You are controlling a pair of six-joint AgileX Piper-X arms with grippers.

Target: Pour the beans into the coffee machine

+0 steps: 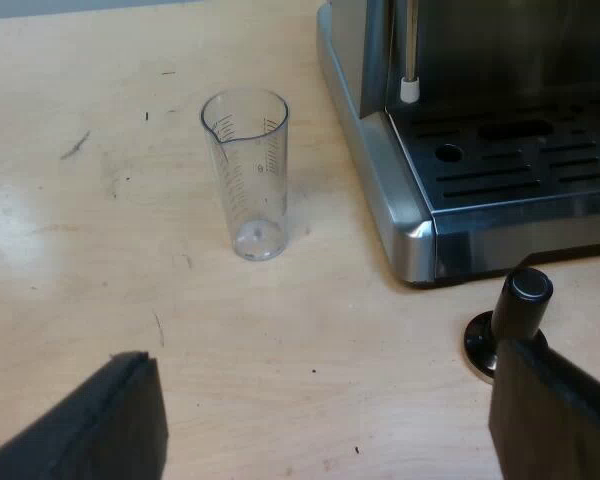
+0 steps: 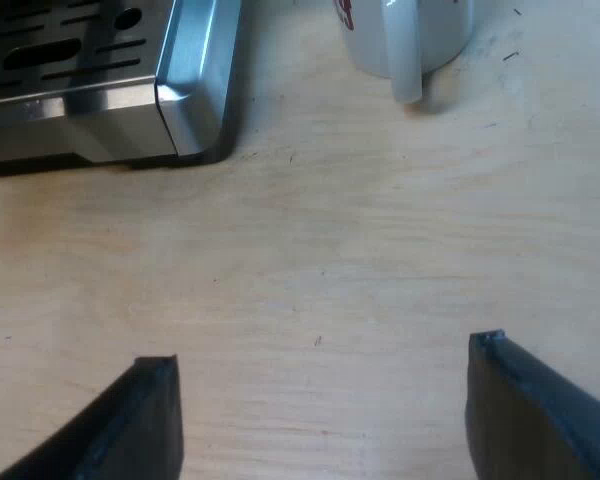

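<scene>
A clear measuring glass (image 1: pixel 246 172) with printed scale marks stands upright and empty on the wooden table, beside the espresso machine's steel drip tray (image 1: pixel 500 170). My left gripper (image 1: pixel 330 410) hovers open some way short of the glass, nothing between its fingers. A tamper with a black knob (image 1: pixel 510 320) stands by the tray's corner, close to one left finger. My right gripper (image 2: pixel 325 400) is open over bare table, apart from the machine's tray corner (image 2: pixel 190 90) and a white mug (image 2: pixel 405 40).
The steam wand's white tip (image 1: pixel 409 90) hangs above the drip tray. The mug's handle (image 2: pixel 405 60) points toward my right gripper. Light wooden tabletop (image 2: pixel 330 260) lies open between the gripper, tray and mug.
</scene>
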